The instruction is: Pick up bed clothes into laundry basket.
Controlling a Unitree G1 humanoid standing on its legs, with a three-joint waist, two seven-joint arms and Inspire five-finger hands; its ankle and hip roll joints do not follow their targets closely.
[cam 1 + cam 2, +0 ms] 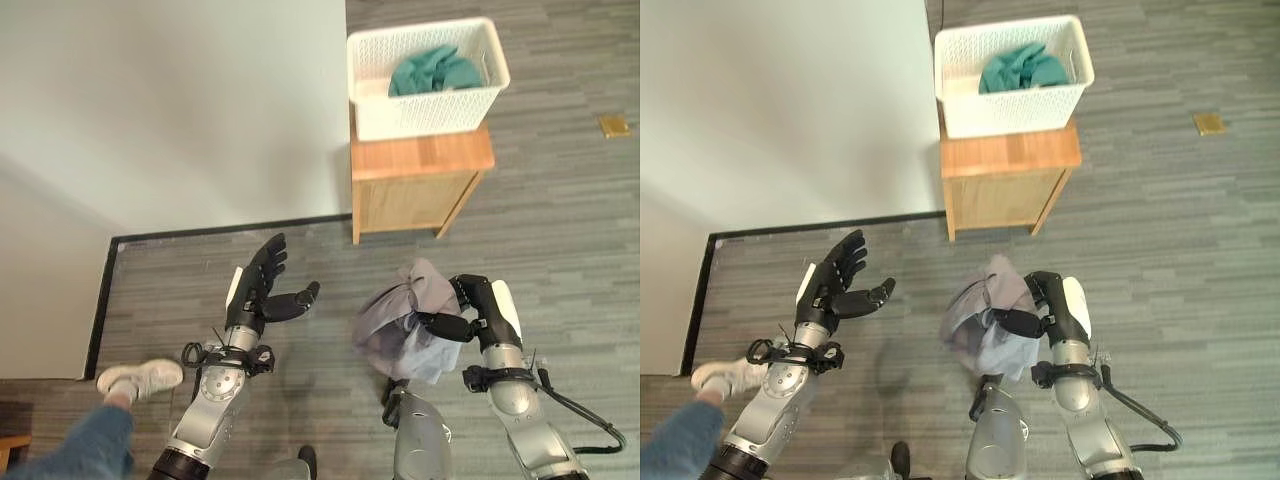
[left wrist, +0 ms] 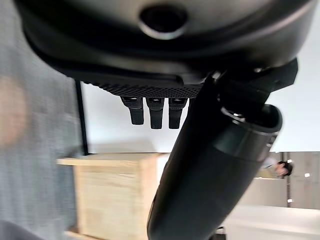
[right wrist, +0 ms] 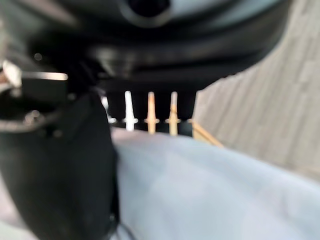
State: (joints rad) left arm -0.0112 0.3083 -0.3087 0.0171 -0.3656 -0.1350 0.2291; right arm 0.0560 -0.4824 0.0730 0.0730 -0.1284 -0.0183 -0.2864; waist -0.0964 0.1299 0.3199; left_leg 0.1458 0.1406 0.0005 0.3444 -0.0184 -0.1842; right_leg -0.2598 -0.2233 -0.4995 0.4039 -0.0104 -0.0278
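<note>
A bunched pale lilac-grey garment hangs above the floor, with my right hand shut on it; its cloth fills the space under the fingers in the right wrist view. My left hand is held out beside it with straight fingers and holds nothing. The white laundry basket stands on a small wooden cabinet further ahead, with a teal garment inside it.
The white wall takes up the left side, with a dark edge strip along the floor. A person's leg in jeans with a white shoe stands at the lower left. A small brass plate lies in the grey plank floor.
</note>
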